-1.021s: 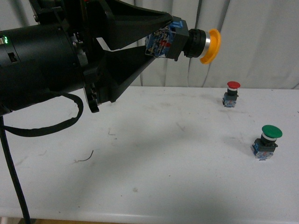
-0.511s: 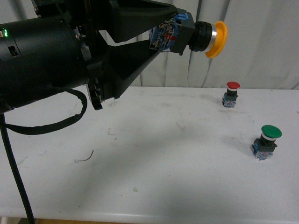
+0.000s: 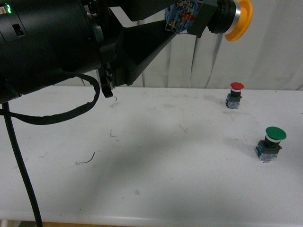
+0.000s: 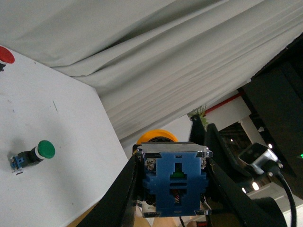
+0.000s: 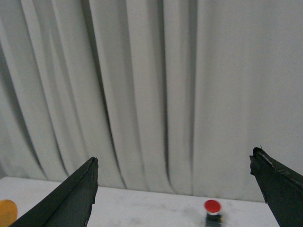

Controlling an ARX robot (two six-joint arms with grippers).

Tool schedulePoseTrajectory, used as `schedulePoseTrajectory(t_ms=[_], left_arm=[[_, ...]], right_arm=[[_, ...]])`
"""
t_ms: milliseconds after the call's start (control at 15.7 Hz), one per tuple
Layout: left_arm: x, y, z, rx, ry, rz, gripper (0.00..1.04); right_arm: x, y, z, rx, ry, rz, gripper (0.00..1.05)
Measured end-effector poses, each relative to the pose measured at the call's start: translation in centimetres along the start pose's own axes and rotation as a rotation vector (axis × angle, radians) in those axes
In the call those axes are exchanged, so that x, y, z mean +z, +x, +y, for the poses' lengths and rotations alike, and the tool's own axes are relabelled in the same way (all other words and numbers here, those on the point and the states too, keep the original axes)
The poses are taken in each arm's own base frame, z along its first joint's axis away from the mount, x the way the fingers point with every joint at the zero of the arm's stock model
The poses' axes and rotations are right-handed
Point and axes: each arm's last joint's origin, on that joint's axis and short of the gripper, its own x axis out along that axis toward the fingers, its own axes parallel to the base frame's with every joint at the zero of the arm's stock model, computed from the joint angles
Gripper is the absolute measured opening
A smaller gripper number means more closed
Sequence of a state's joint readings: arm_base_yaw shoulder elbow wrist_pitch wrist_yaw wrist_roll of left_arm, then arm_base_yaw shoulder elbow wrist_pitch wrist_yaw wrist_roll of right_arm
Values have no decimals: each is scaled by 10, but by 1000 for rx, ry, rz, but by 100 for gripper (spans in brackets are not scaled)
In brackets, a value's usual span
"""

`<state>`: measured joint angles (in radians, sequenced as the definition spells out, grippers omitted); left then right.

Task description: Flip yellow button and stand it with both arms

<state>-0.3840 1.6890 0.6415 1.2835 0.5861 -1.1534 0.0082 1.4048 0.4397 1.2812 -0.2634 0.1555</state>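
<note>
High above the table, my left gripper (image 3: 185, 16) is shut on the yellow button (image 3: 236, 21). The button lies sideways, with its orange-yellow cap pointing right and its blue contact block between the jaws. In the left wrist view the blue block (image 4: 174, 182) faces the camera between the black fingers (image 4: 124, 187), and the yellow cap (image 4: 156, 136) peeks out behind it. My right gripper (image 5: 175, 189) is open with nothing between its fingers and faces the curtain. It does not show in the front view. A sliver of the yellow cap (image 5: 5, 213) shows at the edge of the right wrist view.
A red-capped button (image 3: 235, 94) stands on the white table (image 3: 156, 165) at the back right, and a green-capped one (image 3: 271, 143) stands nearer on the right. A black cable (image 3: 28, 118) hangs off the left arm. A grey curtain (image 3: 274, 52) backs the table.
My left gripper has carried the yellow button upward and to the right in the front view, near the top edge now. The red and green buttons have not moved.
</note>
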Motion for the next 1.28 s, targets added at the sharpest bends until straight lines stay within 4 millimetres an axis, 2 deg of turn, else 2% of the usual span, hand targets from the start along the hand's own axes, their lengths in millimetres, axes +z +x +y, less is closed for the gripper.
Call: schedulePoseTrajectory(t_ms=[64, 128, 191, 319, 447, 574, 766, 957, 1277], left_arm=[[-1, 1, -2, -5, 6, -1, 34], [-1, 1, -3, -7, 12, -2, 34], [-1, 1, -3, -8, 13, -2, 34], [-2, 2, -5, -13, 18, -1, 34], [-4, 3, -6, -16, 25, 4, 34], [-7, 6, -11, -29, 39, 6, 34], [-11, 7, -15, -37, 43, 5, 34], [-13, 6, -17, -40, 59, 6, 34], [-14, 5, -18, -36, 63, 0, 34]], right_arm=[[-2, 18, 4, 60, 49, 7, 98], [2, 26, 9, 109, 81, -9, 98], [10, 31, 17, 199, 144, -31, 98], [6, 29, 21, 299, 307, 28, 98], [-14, 23, 23, 376, 567, 179, 98], [-43, 23, 19, 342, 898, 353, 98], [-64, 28, 15, 254, 1241, 477, 98], [-60, 38, 17, 246, 1412, 495, 98], [-57, 45, 27, 277, 1472, 521, 98]])
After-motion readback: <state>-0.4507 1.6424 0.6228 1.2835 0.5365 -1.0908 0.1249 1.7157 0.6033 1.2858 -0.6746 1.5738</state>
